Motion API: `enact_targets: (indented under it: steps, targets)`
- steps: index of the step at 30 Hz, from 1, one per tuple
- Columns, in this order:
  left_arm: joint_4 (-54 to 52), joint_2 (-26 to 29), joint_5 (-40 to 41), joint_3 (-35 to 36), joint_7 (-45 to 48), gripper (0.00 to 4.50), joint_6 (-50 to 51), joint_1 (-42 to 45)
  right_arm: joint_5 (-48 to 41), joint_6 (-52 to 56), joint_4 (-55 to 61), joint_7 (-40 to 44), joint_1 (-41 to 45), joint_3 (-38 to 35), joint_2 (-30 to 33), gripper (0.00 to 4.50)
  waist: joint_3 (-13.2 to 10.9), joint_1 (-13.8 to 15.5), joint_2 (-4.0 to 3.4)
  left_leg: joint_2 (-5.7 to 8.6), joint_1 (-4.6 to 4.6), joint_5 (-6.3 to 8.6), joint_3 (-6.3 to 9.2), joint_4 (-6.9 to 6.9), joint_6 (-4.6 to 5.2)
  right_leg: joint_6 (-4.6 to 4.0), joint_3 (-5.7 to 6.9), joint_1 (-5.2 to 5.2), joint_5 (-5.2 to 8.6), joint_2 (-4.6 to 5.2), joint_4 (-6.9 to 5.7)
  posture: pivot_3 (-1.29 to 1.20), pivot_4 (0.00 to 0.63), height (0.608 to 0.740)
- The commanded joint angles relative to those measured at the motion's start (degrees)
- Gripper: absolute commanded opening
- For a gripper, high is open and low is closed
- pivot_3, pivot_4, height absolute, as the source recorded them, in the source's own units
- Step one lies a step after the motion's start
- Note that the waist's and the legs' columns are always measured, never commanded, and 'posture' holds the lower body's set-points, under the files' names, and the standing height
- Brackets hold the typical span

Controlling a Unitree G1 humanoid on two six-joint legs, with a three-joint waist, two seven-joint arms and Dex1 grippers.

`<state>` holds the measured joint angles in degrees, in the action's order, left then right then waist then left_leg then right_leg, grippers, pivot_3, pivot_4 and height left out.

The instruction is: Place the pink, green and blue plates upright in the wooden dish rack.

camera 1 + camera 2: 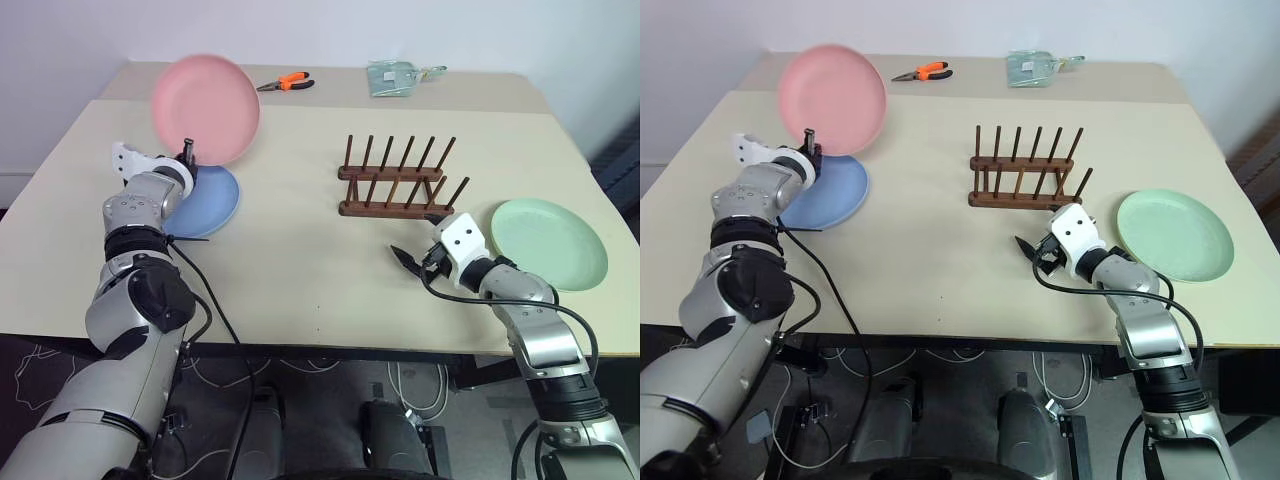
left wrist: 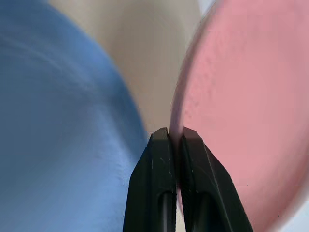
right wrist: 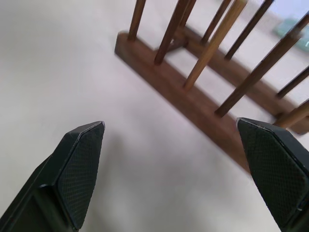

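Pink plate (image 1: 205,109) stands upright, clamped at its rim by the left gripper (image 2: 175,137), blue plate (image 1: 203,200) just below; right gripper (image 3: 174,169) gapes before the rack (image 1: 397,181).

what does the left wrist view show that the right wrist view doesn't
Left wrist view: the left gripper shut on the rim of the pink plate, with the blue plate beside it.

Right wrist view: the right gripper open, with its two fingers far apart and nothing between them, and the wooden dish rack just ahead with its pegs standing empty.

Both: the pale table underneath, and a pair of black fingers rising from the bottom.
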<state>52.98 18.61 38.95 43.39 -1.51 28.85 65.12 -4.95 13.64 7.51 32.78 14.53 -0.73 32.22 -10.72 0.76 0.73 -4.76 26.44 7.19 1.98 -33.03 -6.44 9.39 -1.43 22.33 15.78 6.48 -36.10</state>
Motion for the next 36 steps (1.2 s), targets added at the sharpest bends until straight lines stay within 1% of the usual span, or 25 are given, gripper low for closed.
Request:
enact_targets:
  steps: [1,2,3,5,7,10,12,16,18,20,21,22,24,25,27,28,29,31,34,35,36]
  targets:
    - [-19.6,-4.6,-0.7,-11.8,5.1,0.03,5.7,-1.6,-1.5,-0.9,5.7,1.4,5.7,-2.5,2.2,4.50,0.0,-0.1,0.00,0.00,0.02,-0.01,0.00,0.00,-0.02,-0.01,0.00,0.01,0.00,0.00,0.00,0.00,0.150,0.740]
    - [-25.2,-6.4,-0.7,-15.1,4.9,0.03,8.0,-2.7,-0.4,-2.0,6.5,2.1,7.7,-1.4,3.0,4.50,0.0,0.0,0.00,0.00,0.03,-0.02,0.00,0.00,-0.03,0.00,-0.01,0.01,-0.01,0.00,-0.01,0.00,0.150,0.740]
    - [-28.8,-7.5,-0.5,-16.9,4.5,0.03,9.6,-3.5,0.6,-2.8,6.8,2.5,8.8,-0.5,3.6,4.50,0.0,0.0,0.00,0.00,0.01,-0.02,0.00,-0.01,-0.04,0.00,0.00,0.01,-0.01,0.00,-0.02,0.00,0.150,0.740]
    - [-35.5,-10.4,0.2,-19.6,2.5,0.03,12.4,-4.5,6.3,-7.1,6.5,1.4,12.6,3.1,4.3,4.50,0.0,0.0,0.00,-0.01,-0.01,-0.03,0.00,-0.01,-0.04,0.00,0.00,-0.02,0.00,0.00,-0.01,0.00,0.150,0.740]
    - [-39.8,-12.5,0.1,-22.1,0.5,0.03,15.6,-4.8,13.5,-10.9,4.8,0.1,16.3,7.3,5.2,4.50,0.0,-0.3,0.00,-0.01,-0.04,-0.03,0.00,0.00,-0.04,0.00,-0.01,-0.01,0.00,0.00,0.00,0.00,0.150,0.740]
    - [-43.5,-12.8,-3.0,-27.7,-0.1,0.03,19.0,-4.9,23.2,-17.5,0.8,-1.6,19.9,12.3,7.1,4.50,0.0,-0.5,0.00,-0.02,-0.05,-0.03,0.00,0.02,-0.05,0.00,-0.01,0.04,0.00,0.00,-0.02,0.00,0.150,0.740]
    - [-44.5,-13.4,-3.4,-28.9,-1.3,0.03,20.7,-4.7,27.2,-19.6,-1.5,-2.7,21.4,13.9,7.7,4.50,0.0,-0.4,0.00,-0.01,-0.04,-0.03,0.00,0.01,-0.05,0.00,-0.01,0.03,0.00,0.00,0.00,0.00,0.150,0.740]
    - [-47.4,-16.6,0.0,-28.0,-3.3,0.03,25.6,-4.4,36.9,-23.7,-7.0,-9.2,23.9,16.3,8.0,4.50,0.0,-0.1,0.02,0.00,-0.01,-0.03,0.00,0.00,-0.05,0.00,-0.02,0.04,0.00,0.00,0.02,0.00,0.150,0.740]
    - [-48.3,-17.5,0.6,-27.5,-4.2,0.03,27.3,-4.5,39.0,-24.1,-9.2,-11.2,24.8,16.4,7.5,4.50,0.0,0.0,0.02,0.00,0.01,-0.03,0.00,0.01,-0.05,0.00,-0.01,0.04,0.00,0.00,0.04,0.00,0.150,0.740]
    - [-49.4,-18.6,1.3,-26.8,-5.8,0.00,29.3,-5.1,40.7,-23.8,-11.1,-12.6,25.1,16.4,7.2,3.90,0.0,0.0,0.02,0.00,0.00,-0.04,0.00,0.01,-0.05,0.00,-0.01,0.02,0.00,0.00,0.06,0.00,0.150,0.740]
    - [-50.1,-19.0,1.8,-26.6,-6.1,0.00,30.3,-5.5,41.3,-23.5,-11.7,-13.1,25.1,16.3,7.2,3.45,0.0,0.0,0.02,0.00,0.00,-0.04,0.01,0.02,-0.05,0.00,-0.01,0.03,0.00,0.00,0.06,0.00,0.150,0.740]
    - [-50.9,-19.3,2.2,-26.6,-6.2,0.00,31.0,-6.0,41.6,-23.3,-11.9,-13.5,24.9,16.1,7.1,3.12,0.0,-0.1,0.02,0.00,-0.01,-0.04,0.00,0.02,-0.05,0.00,-0.01,0.02,0.00,0.00,0.05,0.00,0.150,0.740]
    - [-52.2,-19.5,2.3,-26.6,-6.3,0.00,31.8,-7.0,41.6,-22.9,-12.0,-14.1,24.8,15.3,6.7,2.16,0.0,-0.1,0.02,0.00,-0.01,-0.04,0.00,0.02,-0.05,0.00,-0.01,0.02,0.00,0.00,0.05,0.00,0.150,0.740]
    - [-52.5,-19.6,2.4,-26.4,-6.7,0.00,32.0,-7.3,41.8,-22.8,-11.9,-14.5,24.8,15.2,6.7,1.57,0.0,-0.2,0.01,0.00,-0.01,-0.04,0.00,0.02,-0.06,0.00,-0.01,0.03,0.00,0.00,0.03,0.00,0.150,0.740]
    - [-52.3,-20.4,3.3,-24.4,-7.8,0.68,31.6,-7.4,42.0,-23.0,-11.9,-14.7,24.8,15.1,6.9,0.63,0.0,-0.2,0.02,-0.01,-0.03,-0.05,0.00,0.02,-0.07,0.00,-0.01,0.04,0.00,0.00,0.01,0.00,0.150,0.740]
    - [-51.9,-21.4,4.9,-22.2,-8.7,1.03,30.6,-7.0,41.9,-23.4,-12.1,-14.8,24.8,15.1,6.9,0.15,0.0,-0.1,0.03,0.00,-0.02,-0.05,0.01,0.02,-0.07,0.00,-0.01,0.03,0.00,0.00,0.02,0.00,0.150,0.740]
    - [-51.6,-22.1,6.1,-20.7,-9.3,1.53,29.9,-6.6,41.8,-23.7,-12.2,-14.7,24.8,15.1,7.0,0.00,0.0,-0.1,0.02,0.00,-0.02,-0.05,0.01,0.01,-0.07,0.00,-0.01,0.01,0.00,0.00,0.04,0.00,0.150,0.740]
    - [-51.7,-22.5,6.9,-19.1,-8.4,2.53,25.8,-5.5,39.9,-23.5,-11.9,-15.0,24.2,13.9,6.3,0.00,0.0,0.0,0.05,0.02,-0.01,-0.05,0.01,0.00,-0.07,0.00,-0.01,-0.01,0.00,0.01,0.06,0.00,0.150,0.740]
    - [-51.4,-20.4,5.1,-17.6,-7.3,4.08,17.8,-4.0,31.4,-21.6,-10.3,-12.8,22.6,8.7,5.0,0.00,0.0,0.0,0.07,0.02,0.00,-0.05,0.01,0.02,-0.07,0.00,-0.01,0.01,0.00,0.01,0.07,0.00,0.150,0.740]
    - [-51.1,-18.9,3.6,-18.2,-6.4,4.08,16.0,-4.1,28.1,-20.8,-9.6,-11.6,22.3,6.7,4.6,0.00,0.0,0.0,0.07,0.02,-0.01,-0.05,0.01,0.02,-0.07,0.00,-0.01,0.00,0.00,0.01,0.07,0.00,0.150,0.740]
    - [-51.0,-15.6,-0.2,-21.5,-3.0,4.08,13.3,-5.6,21.1,-18.4,-8.2,-8.9,21.9,3.4,3.4,0.00,0.0,0.0,0.07,0.02,-0.01,-0.05,0.01,0.02,-0.07,0.00,-0.01,0.00,0.00,0.01,0.07,0.00,0.150,0.740]
